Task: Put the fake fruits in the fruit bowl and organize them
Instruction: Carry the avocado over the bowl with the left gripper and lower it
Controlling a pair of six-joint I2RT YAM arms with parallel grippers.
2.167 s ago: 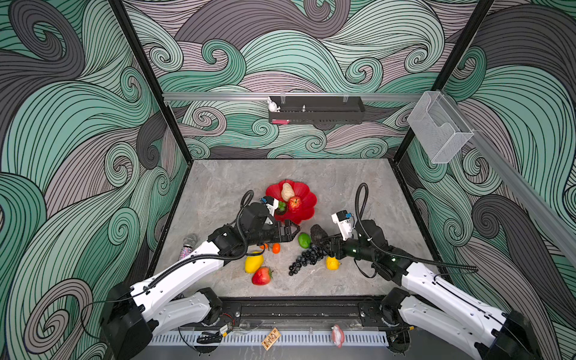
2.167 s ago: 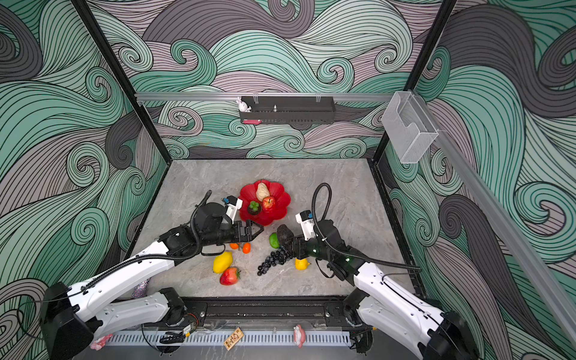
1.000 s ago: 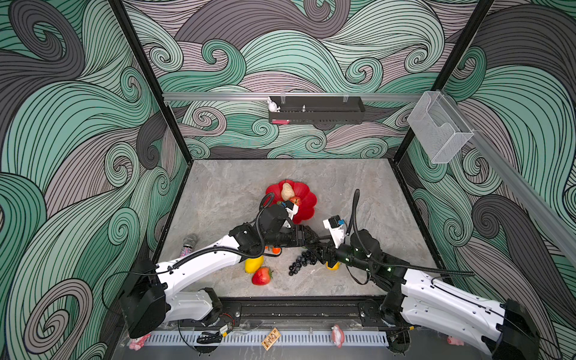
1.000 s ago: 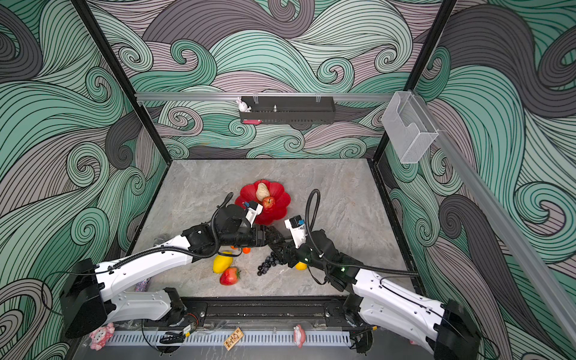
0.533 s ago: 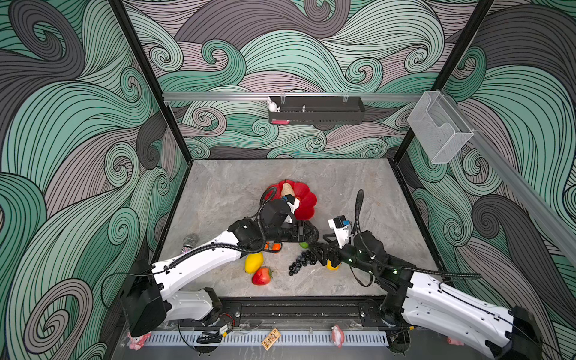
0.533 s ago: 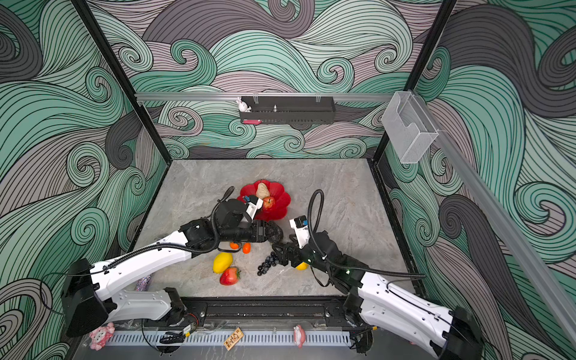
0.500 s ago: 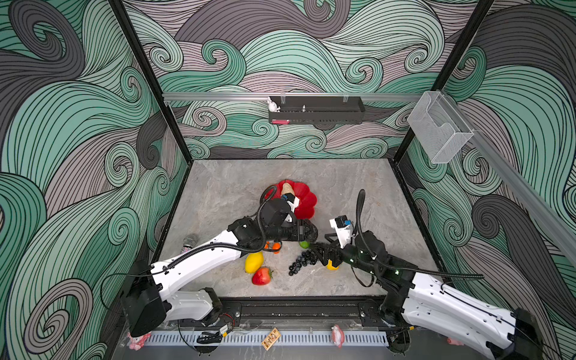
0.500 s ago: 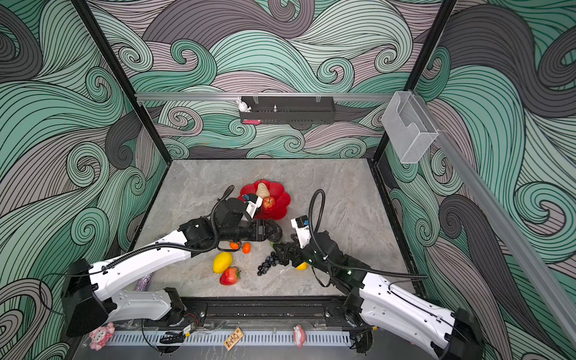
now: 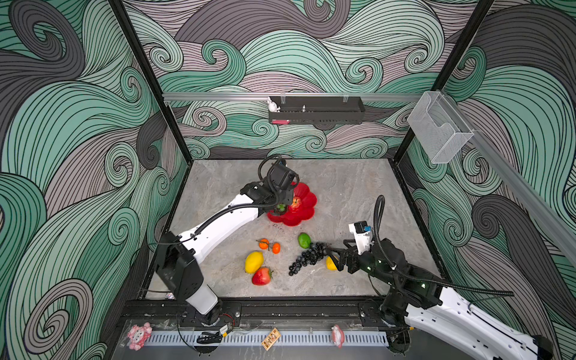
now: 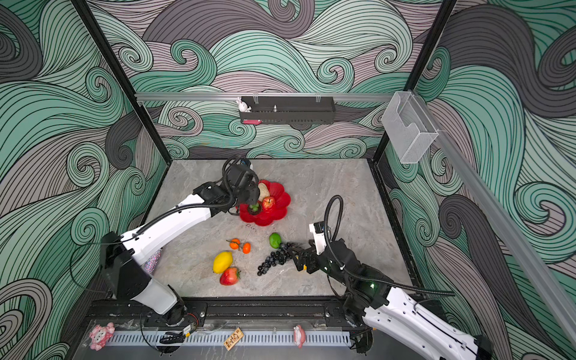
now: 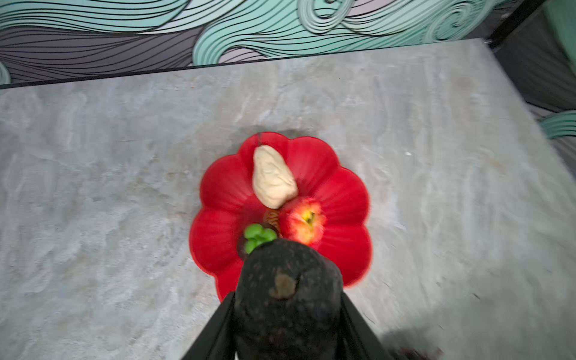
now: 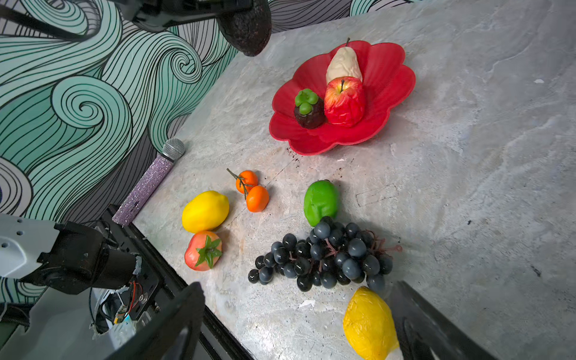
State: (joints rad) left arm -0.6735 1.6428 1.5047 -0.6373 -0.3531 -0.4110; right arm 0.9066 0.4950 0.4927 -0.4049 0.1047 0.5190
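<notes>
The left hand point(image 11: 286, 314) has swung up over the left edge of the glossy red flower-shaped bowl point(image 9: 304, 215), pinching a dark bumpy avocado point(image 11: 285, 280). The right hand point(image 12: 297, 299) has spread wide, empty, high above a yellow plastic lemon point(image 12: 369, 324), well apart from that bowl.

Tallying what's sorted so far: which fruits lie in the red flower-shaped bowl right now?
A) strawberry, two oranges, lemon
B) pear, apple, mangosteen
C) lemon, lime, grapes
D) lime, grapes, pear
B: the right wrist view shows the pear, the apple and the mangosteen sitting together inside the fruit bowl, and nothing else in it.
</notes>
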